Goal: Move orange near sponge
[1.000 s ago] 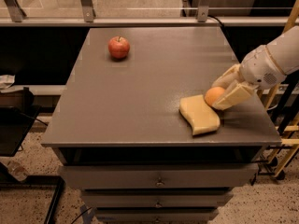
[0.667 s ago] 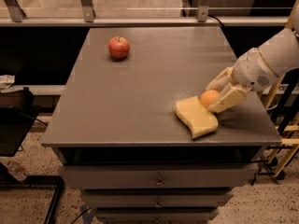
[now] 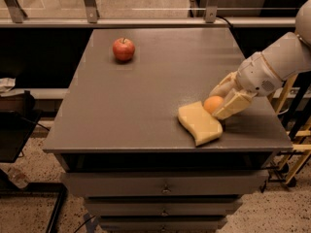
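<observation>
Your end effector [image 3: 216,106], extended in from the right side of the worktop [image 3: 155,84], is opening both pale fingers around the orange [image 3: 212,103] near the front right corner. The fruit is right at the back right corner of the sponge [image 3: 198,125], touching it or just above it, and the sponge's long axis runs toward the front edge. The placement looks met; you likely need only finish releasing and retreat rightward. The apple [image 3: 124,49] sits well apart, back left.

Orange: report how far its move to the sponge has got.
Mostly done: the orange is right at the far edge of the sponge. In hand: the gripper is releasing the orange from between its fingers at the table's right front. Left: finish letting go and pull clear.
</observation>
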